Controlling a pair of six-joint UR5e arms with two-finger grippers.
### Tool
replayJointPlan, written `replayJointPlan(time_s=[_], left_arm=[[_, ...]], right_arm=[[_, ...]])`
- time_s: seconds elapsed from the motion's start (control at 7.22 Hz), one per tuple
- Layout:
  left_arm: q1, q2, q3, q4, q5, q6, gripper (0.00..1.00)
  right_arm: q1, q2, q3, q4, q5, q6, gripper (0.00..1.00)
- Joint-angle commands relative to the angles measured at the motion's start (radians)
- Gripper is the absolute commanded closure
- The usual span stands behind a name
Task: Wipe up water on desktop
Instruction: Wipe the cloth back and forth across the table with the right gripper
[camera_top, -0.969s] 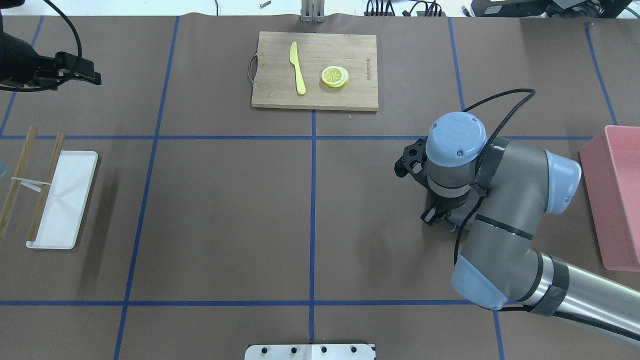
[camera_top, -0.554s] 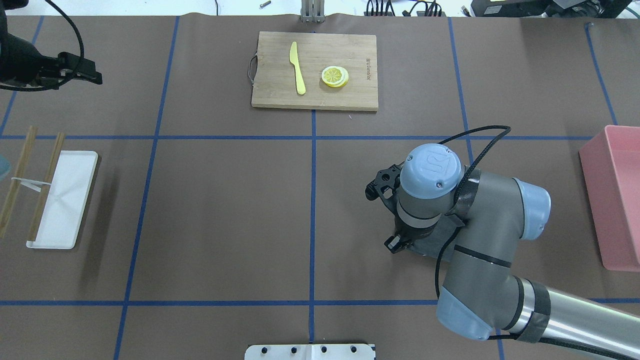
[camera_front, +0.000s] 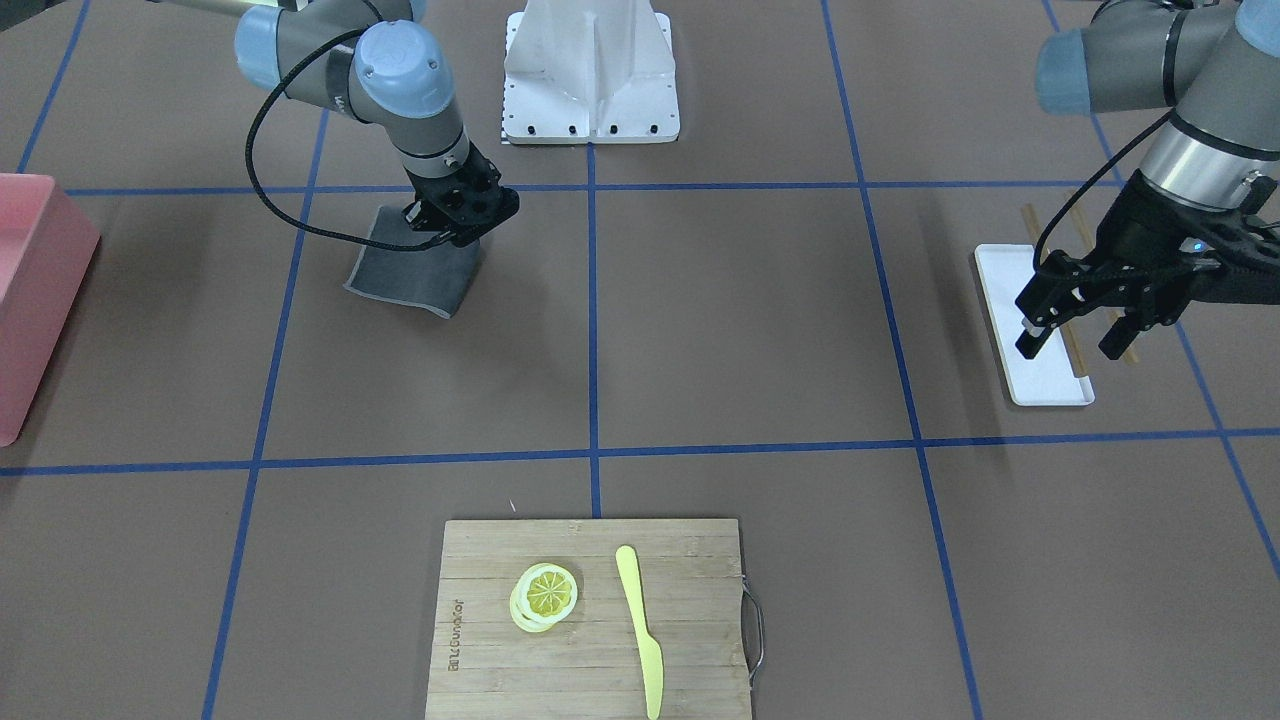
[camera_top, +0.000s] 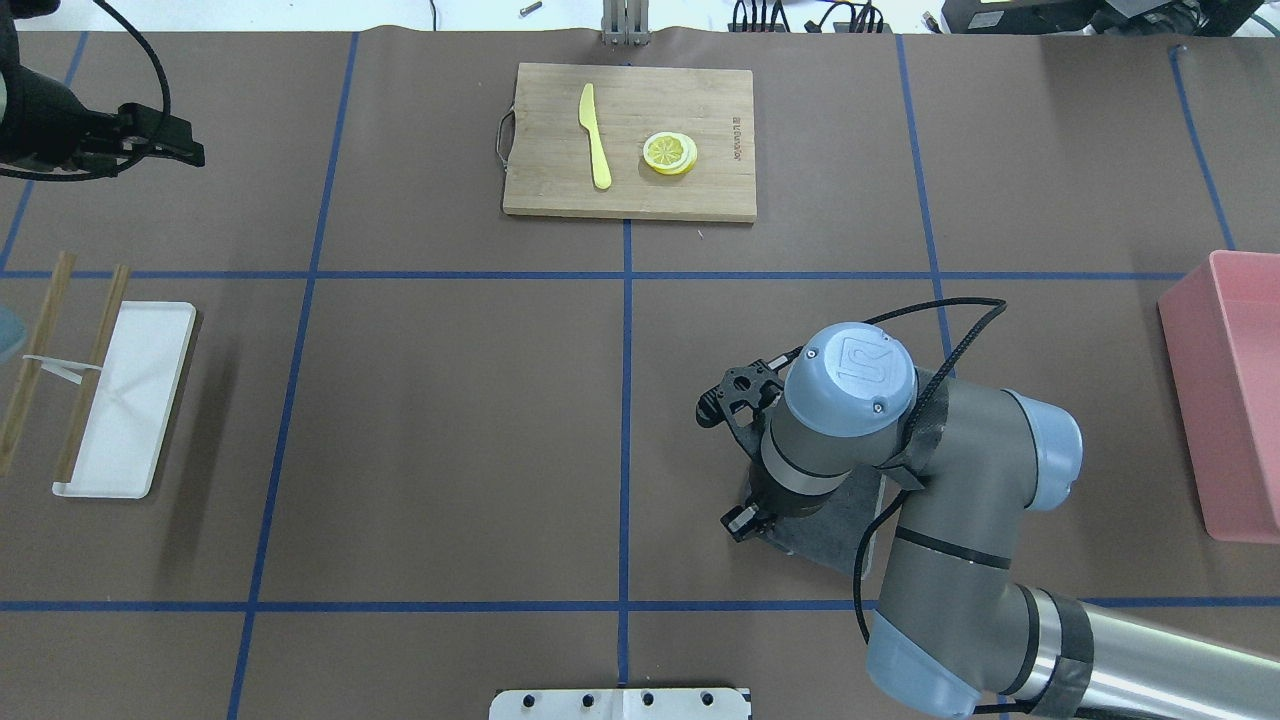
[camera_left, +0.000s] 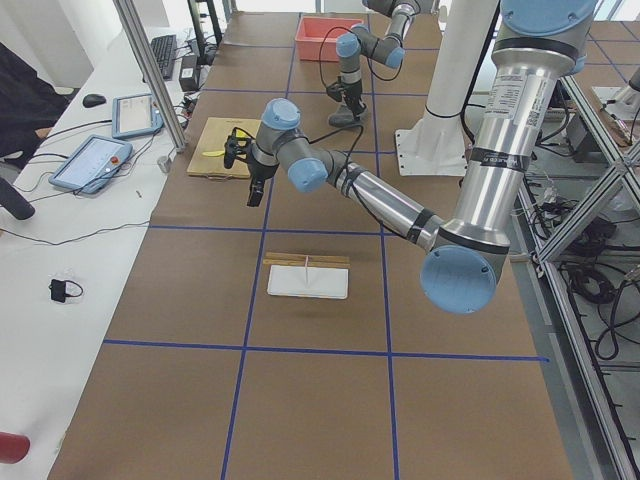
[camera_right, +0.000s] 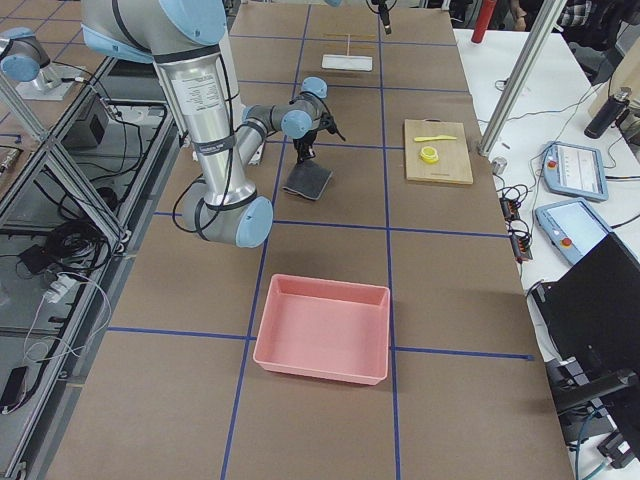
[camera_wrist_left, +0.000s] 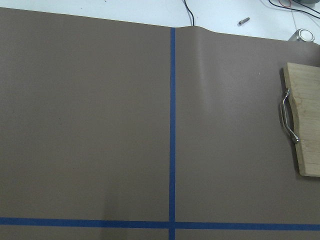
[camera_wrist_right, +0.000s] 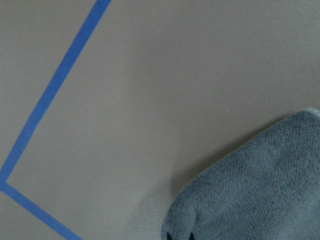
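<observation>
The desktop (camera_top: 450, 420) is a matte brown surface with blue tape lines; I see no water on it. My right gripper (camera_front: 458, 232) points down and is shut on the edge of a grey cloth (camera_front: 415, 275) that lies on the desktop, right of the centre line. In the overhead view the wrist hides the fingers and part of the cloth (camera_top: 835, 525). The cloth fills the lower right of the right wrist view (camera_wrist_right: 255, 190). My left gripper (camera_front: 1072, 340) is open and empty, hovering above bare desktop beyond the white tray at the far left.
A bamboo cutting board (camera_top: 540, 190) with a yellow knife (camera_top: 596, 135) and lemon slices (camera_top: 669, 153) lies at the far middle. A white tray (camera_top: 140, 440) with chopsticks (camera_top: 95, 370) lies at the left. A pink bin (camera_top: 1240, 420) stands at the right edge.
My right arm has dragged the cloth toward the robot and leftward, nearer the centre line. The left arm has hardly moved.
</observation>
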Motion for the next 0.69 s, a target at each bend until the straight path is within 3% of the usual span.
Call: replayJointPlan(time_s=[0.0, 0.55], left_arm=[[0.003, -0.003, 0.004, -0.002, 0.0, -0.005, 0.02], [0.006, -0.009, 0.0, -0.006, 0.0, -0.009, 0.02]], right_arm=[[0.086, -0.01, -0.058, 0.006, 0.0, -0.035, 1.0], [0.248, -0.007, -0.182, 0.004, 0.025, -0.228, 1.0]])
